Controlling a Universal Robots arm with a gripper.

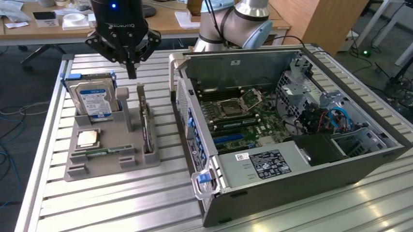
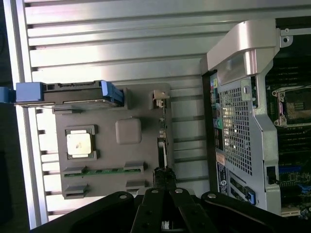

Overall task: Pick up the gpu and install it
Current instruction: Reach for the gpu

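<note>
The gpu [image 1: 148, 126] stands on its edge in a slot along the side of the grey holder tray [image 1: 110, 166] that faces the computer case; it looks like a thin card with a metal bracket at its far end. In the wrist view the gpu [image 2: 163, 145] is edge-on, a narrow dark strip. My gripper [image 1: 131, 72] hangs above the card's far end, a little toward the exterior view's left. Its fingers are shut to a point and hold nothing. Those closed fingertips [image 2: 164, 175] sit just over one end of the card.
The tray [image 2: 141, 104] also carries an upright hard drive [image 1: 94, 99] with blue rails, a CPU [image 1: 88, 138] and a RAM stick [image 1: 103, 151]. An open computer case [image 1: 290, 125] lies at the exterior view's right, its motherboard [image 1: 235, 113] exposed. All rest on a slatted metal table [image 1: 116, 203].
</note>
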